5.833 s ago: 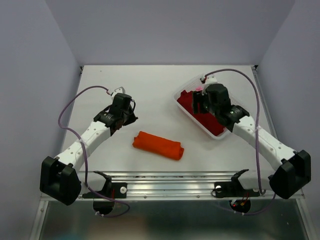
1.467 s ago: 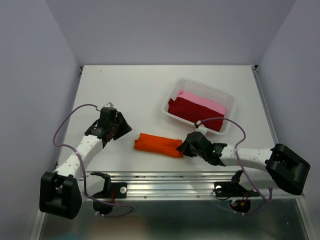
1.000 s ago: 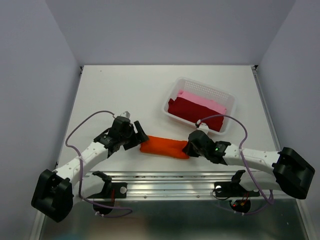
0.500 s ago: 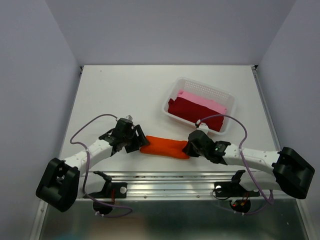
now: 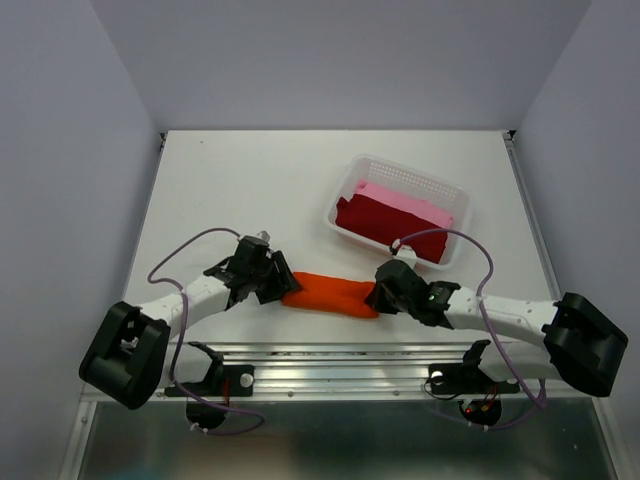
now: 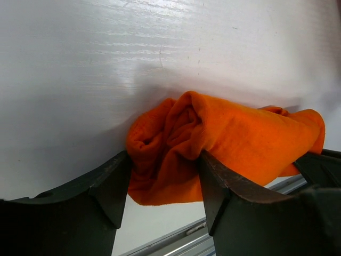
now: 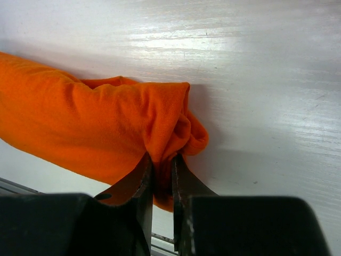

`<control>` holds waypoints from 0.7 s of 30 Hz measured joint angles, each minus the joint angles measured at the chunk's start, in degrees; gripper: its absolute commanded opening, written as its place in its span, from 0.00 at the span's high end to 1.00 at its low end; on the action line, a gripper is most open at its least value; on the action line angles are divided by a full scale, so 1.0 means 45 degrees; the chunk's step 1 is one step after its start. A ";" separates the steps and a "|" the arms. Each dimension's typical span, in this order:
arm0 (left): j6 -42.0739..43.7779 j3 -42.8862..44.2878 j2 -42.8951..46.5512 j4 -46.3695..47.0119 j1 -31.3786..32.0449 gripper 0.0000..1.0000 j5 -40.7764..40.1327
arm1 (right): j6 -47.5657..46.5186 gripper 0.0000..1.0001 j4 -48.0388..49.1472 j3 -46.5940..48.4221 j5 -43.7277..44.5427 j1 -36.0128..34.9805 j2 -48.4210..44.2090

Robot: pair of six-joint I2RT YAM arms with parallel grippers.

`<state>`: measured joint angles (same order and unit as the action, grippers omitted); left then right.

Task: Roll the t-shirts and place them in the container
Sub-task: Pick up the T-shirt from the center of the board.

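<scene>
Both grippers on the orange roll, one per end: risk is it unrolling.
Right gripper (image 7: 161,176) is pinched nearly closed on a thin fold at the roll's right end; left gripper (image 6: 162,184) straddles the left end, fingers wide, touching cloth on both sides, firm grip can't be told. The orange t-shirt (image 5: 330,294) lies near the table's (image 5: 250,180) front edge. Soft, limp knit, loose spiral: uneven lift could slip the fold. Red and pink shirts sit in the mesh basket (image 5: 398,172).

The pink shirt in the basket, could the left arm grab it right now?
Probably not easily. The pink shirt lies in the basket on the right side, and the left gripper is closing around one end of the orange roll. The right gripper sits nearer.
</scene>
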<state>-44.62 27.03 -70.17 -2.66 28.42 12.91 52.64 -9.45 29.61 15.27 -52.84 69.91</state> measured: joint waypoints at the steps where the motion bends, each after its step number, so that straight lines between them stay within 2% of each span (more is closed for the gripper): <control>1: 0.0015 0.0000 -0.0058 0.0073 0.0019 0.42 0.0044 | -0.0005 0.99 0.0000 0.0024 0.0000 0.0000 0.0044; 2: 0.0005 0.0000 -0.0155 0.0189 0.0058 0.50 0.0087 | -0.0005 0.99 -0.0005 0.0063 0.0000 0.0000 0.0107; 7: 0.0000 0.0029 -0.0389 0.0602 0.0262 0.69 0.0243 | -0.0053 0.99 -0.0005 0.0165 0.0000 0.0000 0.0262; 8: -0.0010 0.0029 -0.0384 0.0631 0.0277 0.76 0.0257 | -0.0053 0.99 -0.0005 0.0180 0.0000 0.0000 0.0291; 9: -0.0024 0.0029 -0.0384 0.0641 0.0282 0.91 0.0282 | -0.0068 0.99 -0.0010 0.0199 0.0000 0.0000 0.0316; 10: 0.0000 0.0029 -0.0379 0.0641 0.0282 0.98 0.0306 | -0.0078 0.99 -0.0010 0.0219 0.0000 0.0000 0.0330; 15: 0.0010 0.0306 -0.0330 0.0194 0.0345 1.00 0.0243 | -0.0131 0.99 -0.0180 0.0321 0.0005 0.0000 0.0325; 21: 0.0238 0.1447 0.0714 -0.1690 0.0510 1.00 -0.0738 | -0.0238 0.99 -0.1030 0.0733 0.0214 0.0000 -0.0515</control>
<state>-43.55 33.54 -66.96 -10.26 30.72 9.58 51.57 -14.09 32.91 16.23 -52.84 67.59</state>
